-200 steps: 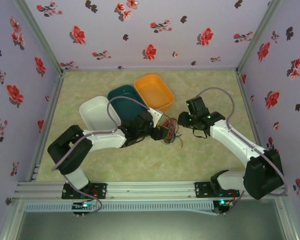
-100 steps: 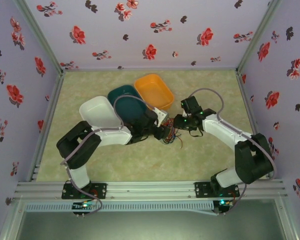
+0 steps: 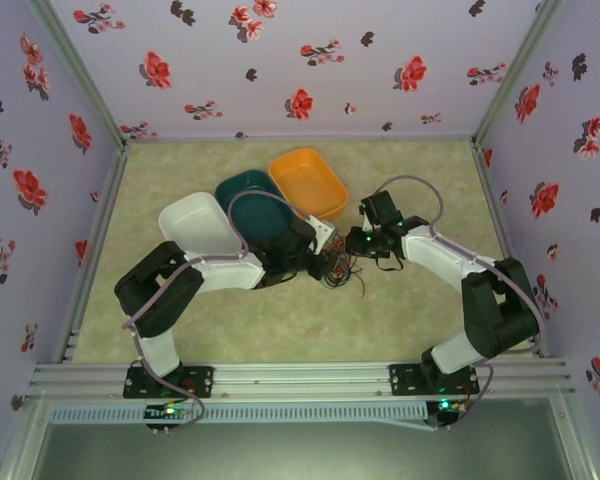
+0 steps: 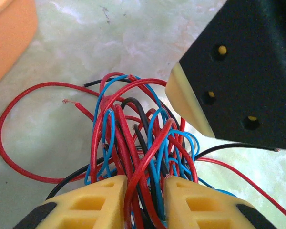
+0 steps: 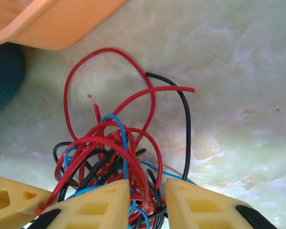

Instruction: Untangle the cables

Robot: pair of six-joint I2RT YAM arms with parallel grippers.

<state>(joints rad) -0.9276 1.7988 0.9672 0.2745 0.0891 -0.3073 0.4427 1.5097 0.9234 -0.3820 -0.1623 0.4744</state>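
Item count: one tangle of cables (image 3: 344, 268) in three colours (red, black, blue), two grippers, three bins. The number of separate strands cannot be determined.

- Cables: on the table (image 3: 410, 320) at mid-field, between the two grippers and just in front of the orange bin (image 3: 308, 181).
- Left gripper (image 4: 145, 200): closed on the cables. Red, blue and black strands pack the slot between its yellow fingers.
- Right gripper (image 5: 148, 200): fingers straddle the tangle's edge. A sliver of gap remains beside one finger, so a firm clamp cannot be confirmed.
- Bins: white bin (image 3: 193, 225), teal bin (image 3: 248, 193) and orange bin, in a diagonal row, rims touching or nearly so.

Clearance: the two grippers stand close together over the tangle. Bare table lies toward the near edge and the right wall; the bins bound the far-left side.
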